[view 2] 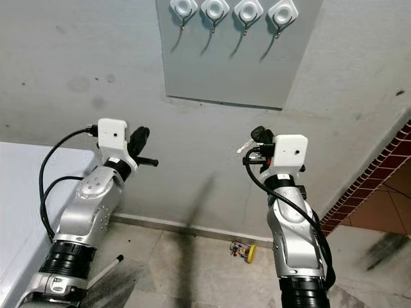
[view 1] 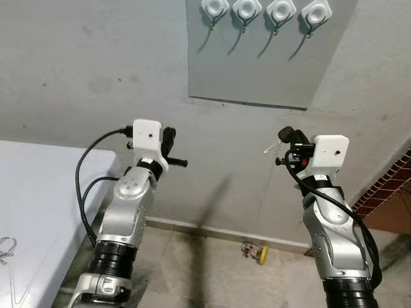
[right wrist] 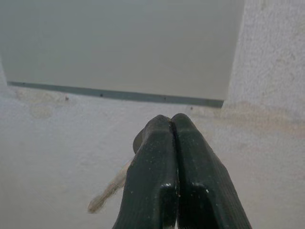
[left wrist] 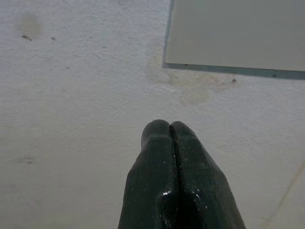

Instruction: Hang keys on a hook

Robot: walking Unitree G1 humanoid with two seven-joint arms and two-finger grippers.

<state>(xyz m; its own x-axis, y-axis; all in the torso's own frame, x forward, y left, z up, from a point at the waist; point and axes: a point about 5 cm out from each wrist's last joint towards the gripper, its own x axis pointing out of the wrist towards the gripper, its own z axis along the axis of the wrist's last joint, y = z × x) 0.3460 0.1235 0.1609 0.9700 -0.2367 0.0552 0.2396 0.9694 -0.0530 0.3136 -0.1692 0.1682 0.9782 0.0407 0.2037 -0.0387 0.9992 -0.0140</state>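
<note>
Four white hooks [view 1: 246, 9] sit in a row on a grey panel [view 1: 257, 70] high on the wall. My right gripper [view 1: 285, 135] is raised below the panel's right part, shut on the keys [view 1: 271, 148]; a pale key sticks out to the left of the black fingers [right wrist: 157, 181]. In the right wrist view the key [right wrist: 108, 192] is blurred and the panel's lower edge lies just ahead. My left gripper [view 1: 169, 136] is raised to the left, below the panel, shut with nothing in it; its fingers [left wrist: 157, 181] are pressed together.
A white table [view 1: 38, 192] stands at the left with a bent wire piece [view 1: 6, 248] on it. A small yellow and red object [view 1: 257, 251] lies on the floor by the wall. A brick wall [view 1: 392, 186] edges the right side.
</note>
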